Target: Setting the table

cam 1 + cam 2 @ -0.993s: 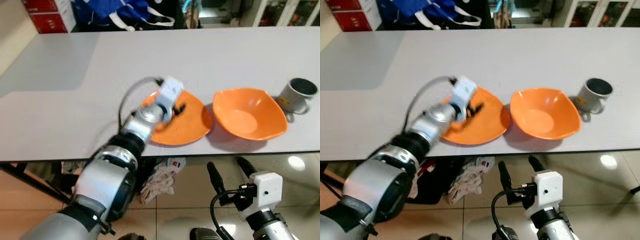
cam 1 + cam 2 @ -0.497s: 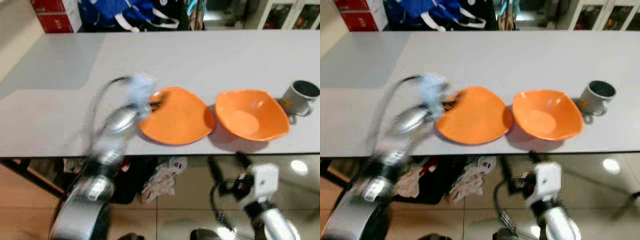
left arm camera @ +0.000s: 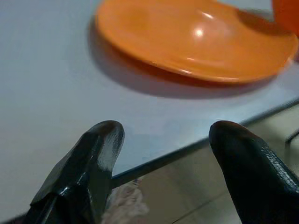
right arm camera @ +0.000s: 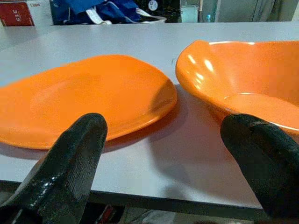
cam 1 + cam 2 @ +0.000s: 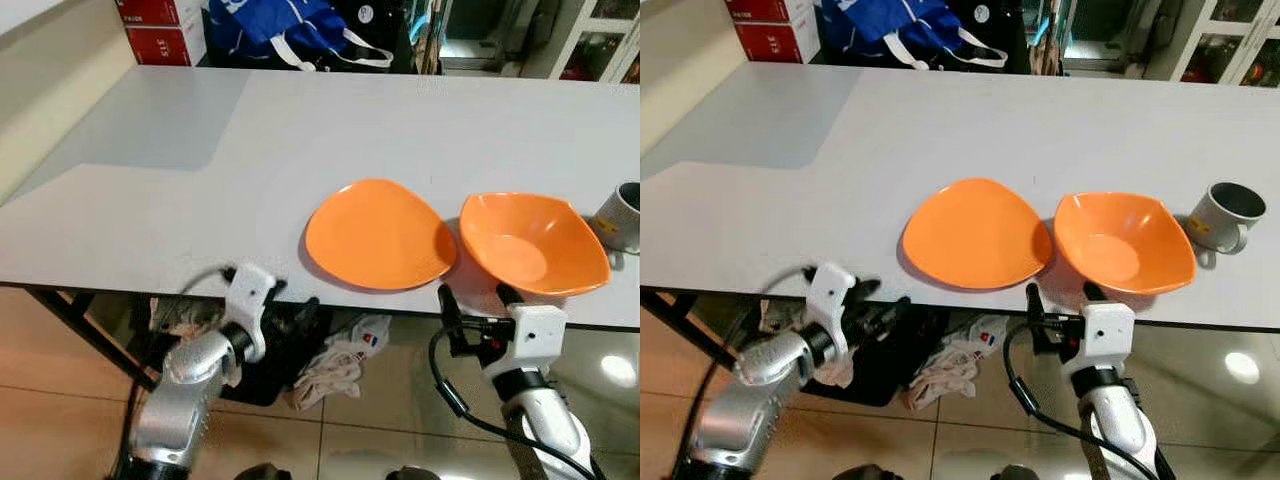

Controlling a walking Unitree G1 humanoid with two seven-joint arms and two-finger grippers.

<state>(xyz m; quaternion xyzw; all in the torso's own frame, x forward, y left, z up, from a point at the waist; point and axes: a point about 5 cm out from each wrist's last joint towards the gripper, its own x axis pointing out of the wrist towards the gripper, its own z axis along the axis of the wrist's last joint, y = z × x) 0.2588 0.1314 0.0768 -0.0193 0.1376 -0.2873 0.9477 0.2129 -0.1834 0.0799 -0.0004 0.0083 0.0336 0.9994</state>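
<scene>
An orange plate (image 5: 378, 235) lies near the front edge of the grey table (image 5: 200, 200), with an orange bowl (image 5: 533, 243) close beside it on the right. A grey mug (image 5: 1230, 215) stands further right. My left gripper (image 3: 167, 129) is open and empty, just below the table's front edge and left of the plate (image 3: 196, 39). My right gripper (image 4: 166, 121) is open and empty too. It sits at the table edge, facing the gap between the plate (image 4: 84, 98) and the bowl (image 4: 247, 88).
A blue bag (image 5: 290, 20) and red boxes (image 5: 160, 18) stand behind the table's far side. Crumpled cloth (image 5: 330, 365) lies on the tiled floor under the table. The table's left half is bare.
My left gripper has left the plate and dropped back below the table's front edge. The right gripper has moved to the edge. The camera has shifted.
</scene>
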